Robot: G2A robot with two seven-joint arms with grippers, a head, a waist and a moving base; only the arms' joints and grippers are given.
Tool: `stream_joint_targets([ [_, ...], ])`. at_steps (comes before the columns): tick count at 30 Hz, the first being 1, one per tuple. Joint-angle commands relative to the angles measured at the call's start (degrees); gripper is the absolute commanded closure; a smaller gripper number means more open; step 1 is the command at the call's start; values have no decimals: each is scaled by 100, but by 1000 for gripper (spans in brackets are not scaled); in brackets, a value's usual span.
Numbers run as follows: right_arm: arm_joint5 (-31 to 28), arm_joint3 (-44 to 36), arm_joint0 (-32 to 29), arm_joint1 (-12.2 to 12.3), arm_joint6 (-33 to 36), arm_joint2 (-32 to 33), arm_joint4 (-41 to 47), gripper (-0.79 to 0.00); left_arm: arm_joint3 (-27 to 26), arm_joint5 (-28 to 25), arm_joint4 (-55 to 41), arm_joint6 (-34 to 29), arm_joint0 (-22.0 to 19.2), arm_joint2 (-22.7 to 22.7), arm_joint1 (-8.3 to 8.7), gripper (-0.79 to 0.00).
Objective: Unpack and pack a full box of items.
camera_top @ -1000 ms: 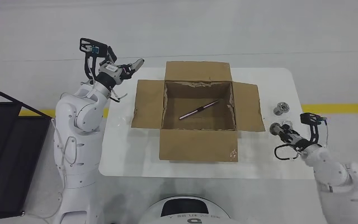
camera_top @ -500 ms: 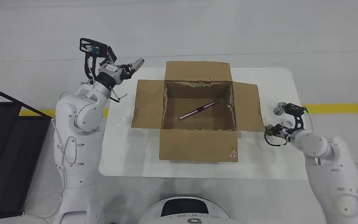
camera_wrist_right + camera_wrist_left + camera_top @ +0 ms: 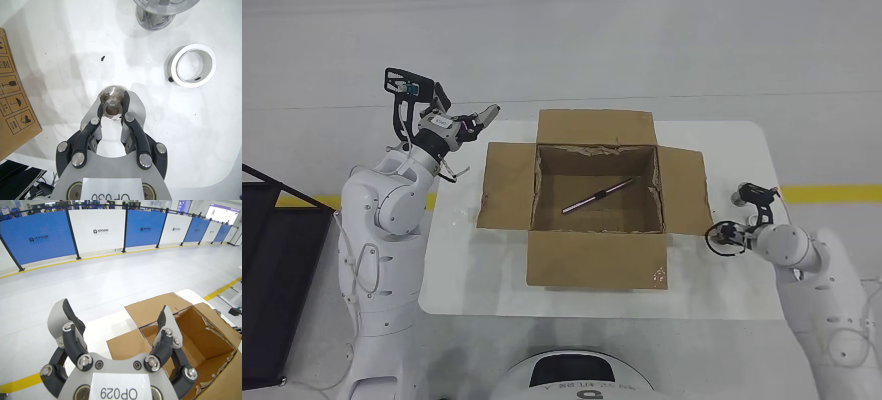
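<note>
while the right claw (image 3: 113, 106) clamps a steel hub (image 3: 113, 91) by the counter's (image 3: 170, 132) right edge, left claw (image 3: 115, 306) hangs apart, far-left corner.

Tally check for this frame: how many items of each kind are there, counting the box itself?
Cardboard box: 1
Thin rod, inside the box: 1
Ring collar: 1
Flanged pulley: 1
Metal hub, gripped in the right claw: 1
Total: 5
</note>
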Motion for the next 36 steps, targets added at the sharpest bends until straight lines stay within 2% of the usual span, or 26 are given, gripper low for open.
stream_joint_targets([
  [1,-11,-12,14,-1,17,-17,5,-286,0,0,-5,0,-1,-4,0,-785],
  [4,-44,-50,-4,0,3,-7,40,-363,0,0,-5,0,-1,-4,0,-785],
  [5,-86,-106,-31,0,-37,11,87,-566,0,0,-5,0,-1,-4,0,-785],
  [6,-88,-147,-85,1,-86,55,118,-677,0,0,-5,0,-1,-4,0,-785],
  [10,-112,-671,-533,7,-533,399,302,-785,0,0,-5,0,-1,-4,0,-785],
  [11,-128,-888,-737,4,-749,537,386,-785,0,0,-5,0,-1,-4,0,-785],
  [14,-451,-1886,-1641,-43,-1986,1008,628,-785,0,0,-5,0,-1,-4,0,-785],
  [17,-1144,-2882,-2759,-131,-3602,1333,644,-785,0,0,-5,0,-1,-4,0,-785],
  [20,-1632,-3441,-3533,-197,-4594,1472,386,-785,0,0,-5,0,-1,-4,0,-785],
  [22,-1733,-3732,-3779,-217,-4790,1503,162,-785,0,0,-5,0,-1,-4,0,-785],
  [25,-2246,-3943,-3855,-203,-4657,1519,54,-785,0,0,-5,0,-1,-4,0,-785],
  [36,-2297,-4007,-3799,-210,-4782,1511,159,-785,0,0,-5,0,-1,-4,0,-785],
])
